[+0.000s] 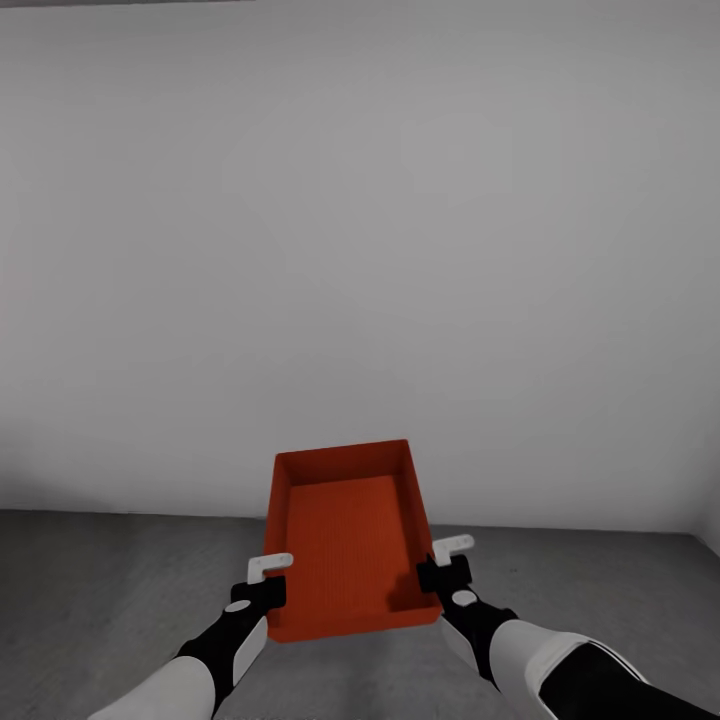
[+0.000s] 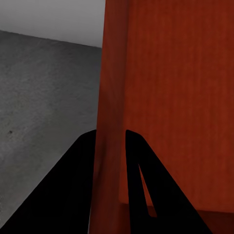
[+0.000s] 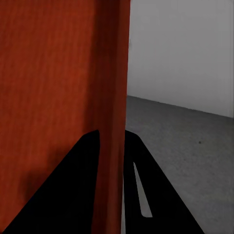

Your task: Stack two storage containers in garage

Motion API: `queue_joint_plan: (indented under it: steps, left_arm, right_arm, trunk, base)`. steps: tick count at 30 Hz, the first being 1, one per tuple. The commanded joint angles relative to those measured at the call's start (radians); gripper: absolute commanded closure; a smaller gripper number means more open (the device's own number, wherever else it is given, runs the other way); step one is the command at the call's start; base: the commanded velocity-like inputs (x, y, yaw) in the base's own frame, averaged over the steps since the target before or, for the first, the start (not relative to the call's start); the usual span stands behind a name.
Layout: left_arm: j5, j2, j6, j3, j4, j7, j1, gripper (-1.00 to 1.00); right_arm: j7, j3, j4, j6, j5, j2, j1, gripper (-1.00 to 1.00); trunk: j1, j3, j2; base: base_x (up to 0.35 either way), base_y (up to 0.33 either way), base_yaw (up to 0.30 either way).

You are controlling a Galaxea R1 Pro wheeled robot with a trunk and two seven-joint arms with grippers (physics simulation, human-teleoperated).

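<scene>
Pinching opposite walls of the storage container (image 1: 347,540), left claw (image 1: 268,578) and right claw (image 1: 446,562)

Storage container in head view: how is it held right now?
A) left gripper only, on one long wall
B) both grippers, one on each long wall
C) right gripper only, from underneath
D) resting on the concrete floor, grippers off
B: the storage container is held up over the grey floor, with the left gripper pinching one long wall and the right gripper pinching the opposite one.
</scene>
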Motion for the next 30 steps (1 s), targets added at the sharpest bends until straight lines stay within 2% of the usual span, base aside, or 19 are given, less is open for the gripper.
queue_joint_plan:
  steps: [1,9,10,19,30]
  left_arm:
    - [-0.005,0.005,-0.004,0.001,0.004,0.006,0.0,1.0]
    - [-0.005,0.005,-0.004,0.013,0.004,0.004,0.0,1.0]
    - [-0.005,0.011,-0.004,-0.012,0.004,0.038,0.0,1.0]
    - [-0.006,0.011,-0.004,-0.012,0.004,0.038,0.0,1.0]
    - [-0.006,0.011,-0.004,-0.012,0.004,0.039,0.0,1.0]
  right_arm:
    - [-0.003,0.003,-0.001,-0.014,-0.003,0.001,-0.003,1.0]
    - [-0.003,0.07,-0.016,0.003,-0.06,0.0,-0.003,1.0]
    - [-0.003,-0.198,-0.032,-0.06,0.058,0.001,-0.003,1.0]
    - [-0.003,-0.198,-0.032,-0.061,0.058,0.001,-0.002,1.0]
    - [-0.003,-0.199,-0.032,-0.059,0.056,0.0,-0.003,1.0]
  trunk:
    - [0.0,-0.003,-0.002]
    - [0.0,-0.015,-0.002]
    - [0.0,-0.016,-0.002]
    - [0.0,-0.029,-0.002]
    - [0.0,-0.047,-0.002]
  base:
    - [0.0,0.0,0.126]
    - [0.0,0.0,0.138]
    - [0.0,0.0,0.143]
    - [0.0,0.0,0.109]
    - [0.0,0.0,-0.03]
